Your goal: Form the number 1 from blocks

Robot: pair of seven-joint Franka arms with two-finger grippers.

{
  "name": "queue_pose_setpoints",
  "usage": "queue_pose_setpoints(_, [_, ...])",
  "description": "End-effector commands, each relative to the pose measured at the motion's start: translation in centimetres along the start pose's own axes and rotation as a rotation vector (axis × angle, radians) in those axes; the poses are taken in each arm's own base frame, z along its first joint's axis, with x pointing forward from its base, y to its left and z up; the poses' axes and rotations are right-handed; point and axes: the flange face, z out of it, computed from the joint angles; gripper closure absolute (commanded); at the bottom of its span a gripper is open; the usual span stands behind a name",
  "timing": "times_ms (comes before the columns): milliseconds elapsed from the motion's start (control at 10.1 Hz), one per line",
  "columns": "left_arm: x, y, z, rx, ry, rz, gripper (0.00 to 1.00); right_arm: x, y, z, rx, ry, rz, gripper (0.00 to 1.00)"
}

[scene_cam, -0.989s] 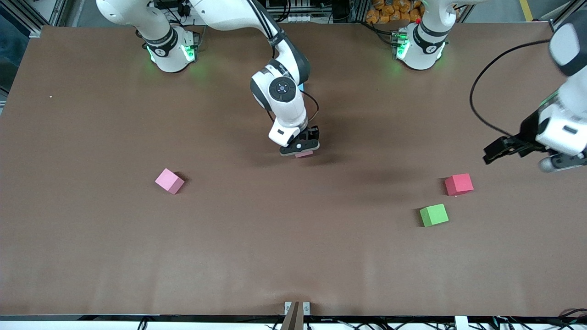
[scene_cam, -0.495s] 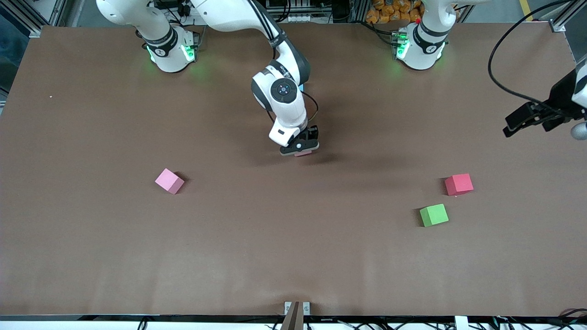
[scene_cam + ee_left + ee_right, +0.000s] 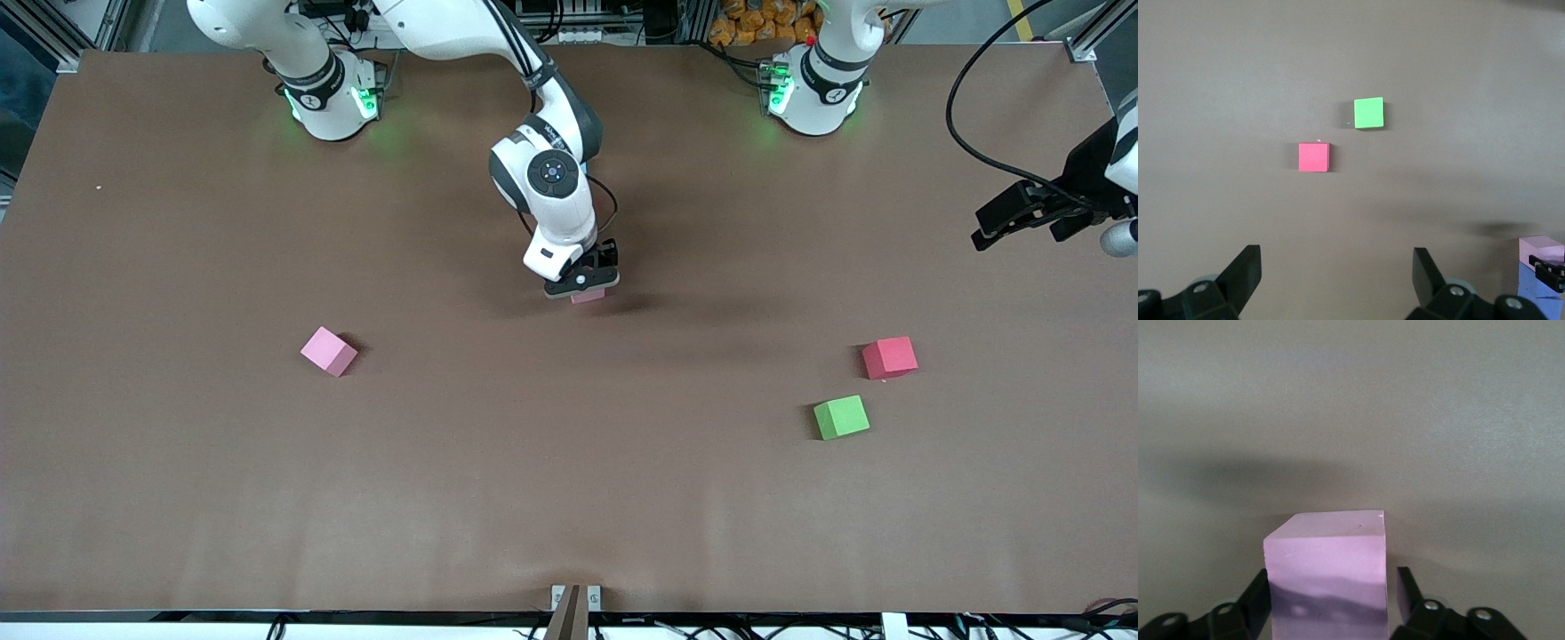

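A pink block (image 3: 589,296) rests on the table at mid-table, between the fingers of my right gripper (image 3: 582,283). In the right wrist view the pink block (image 3: 1328,567) fills most of the right gripper (image 3: 1333,581), which is open: one finger stands clear of the block's side with a gap. A blue-violet block (image 3: 1531,288) shows next to it. Another pink block (image 3: 328,351) lies toward the right arm's end. The red block (image 3: 889,357) and green block (image 3: 841,417) lie toward the left arm's end. My left gripper (image 3: 1013,213) hangs open and empty, its fingers wide apart (image 3: 1336,280).
The brown table (image 3: 569,498) has a metal bracket (image 3: 575,600) at its edge nearest the front camera. A black cable (image 3: 969,133) loops from the left arm's wrist. The red block (image 3: 1313,157) and green block (image 3: 1369,113) sit apart from each other.
My right gripper's fingers have parted from the pink block, which stays on the table. The left arm has swung from near the red block toward its end of the table.
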Motion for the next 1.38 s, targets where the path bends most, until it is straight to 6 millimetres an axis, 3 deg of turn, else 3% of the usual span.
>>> queue_pose_setpoints(0, [0.1,-0.6,-0.6,0.023,-0.004,0.006,0.0,1.5,1.1,-4.5,0.046,0.029,0.085,0.0])
queue_pose_setpoints(198, [0.1,-0.5,-0.7,0.024,-0.002,0.007,0.0,5.8,6.3,-9.9,0.083,0.025,0.186,0.0])
queue_pose_setpoints(396, [0.1,-0.7,-0.8,0.023,-0.001,0.004,0.0,10.0,12.7,-15.6,0.123,0.093,0.27,0.0])
queue_pose_setpoints(593, [0.0,-0.3,-0.9,0.018,0.0,0.006,0.0,12.9,18.8,-22.4,-0.029,0.171,0.156,0.0])
queue_pose_setpoints(692, [-0.1,-0.3,-1.1,0.018,0.003,0.006,0.0,13.6,21.4,-25.7,-0.141,0.164,0.121,0.0])
queue_pose_setpoints(890, [-0.2,-0.2,-1.3,0.014,0.007,0.009,0.0,14.1,27.5,-32.6,-0.137,0.166,0.199,0.0])
queue_pose_setpoints(1088, [-0.3,-0.2,-1.3,0.018,0.008,0.032,0.0,13.1,32.8,-37.5,-0.162,0.149,0.136,0.0])
queue_pose_setpoints(1286, [-1.0,0.5,-1.6,0.019,-0.004,0.064,0.0,12.2,37.7,-41.3,-0.159,0.142,0.206,0.0])
